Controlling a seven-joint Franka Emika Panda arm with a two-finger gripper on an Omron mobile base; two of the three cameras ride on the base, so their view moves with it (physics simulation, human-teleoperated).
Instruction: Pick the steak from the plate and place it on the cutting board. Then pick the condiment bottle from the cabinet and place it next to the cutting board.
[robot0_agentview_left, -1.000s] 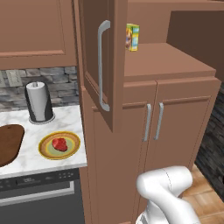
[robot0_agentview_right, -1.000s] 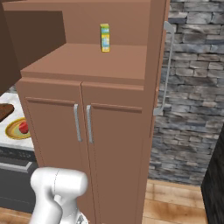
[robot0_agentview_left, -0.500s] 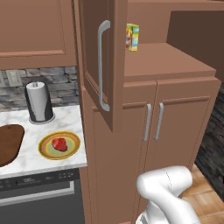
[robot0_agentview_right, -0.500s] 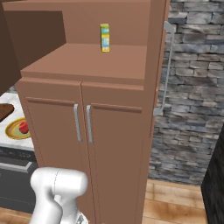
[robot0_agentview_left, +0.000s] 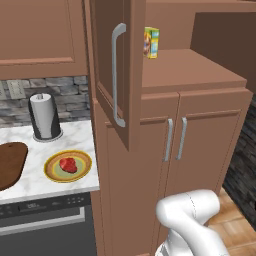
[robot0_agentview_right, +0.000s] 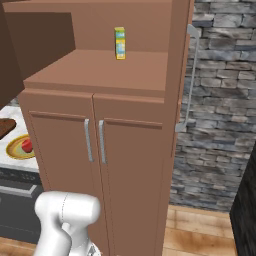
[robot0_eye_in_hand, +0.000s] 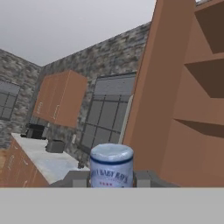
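In the hand view my gripper (robot0_eye_in_hand: 111, 178) is shut on the condiment bottle (robot0_eye_in_hand: 111, 165), whose pale blue cap and light label stand up between the two fingers. The tall brown cabinet (robot0_eye_in_hand: 183, 100) rises right beside it with open shelves. In the left base view the red steak (robot0_agentview_left: 68, 164) lies on the yellow-rimmed plate (robot0_agentview_left: 50, 172), with the dark cutting board (robot0_agentview_left: 10, 162) to its left. The steak (robot0_agentview_right: 27, 145), plate (robot0_agentview_right: 15, 151) and cutting board (robot0_agentview_right: 5, 127) also sit at the left edge of the right base view. The cabinet (robot0_agentview_left: 200, 130) has lower double doors.
An open cabinet door (robot0_agentview_left: 117, 75) with a long silver handle juts out over the counter edge. A yellow box (robot0_agentview_left: 151, 42) stands on the cabinet shelf. A paper towel roll (robot0_agentview_left: 45, 117) stands behind the plate. A stone wall (robot0_agentview_right: 220, 100) is to the right.
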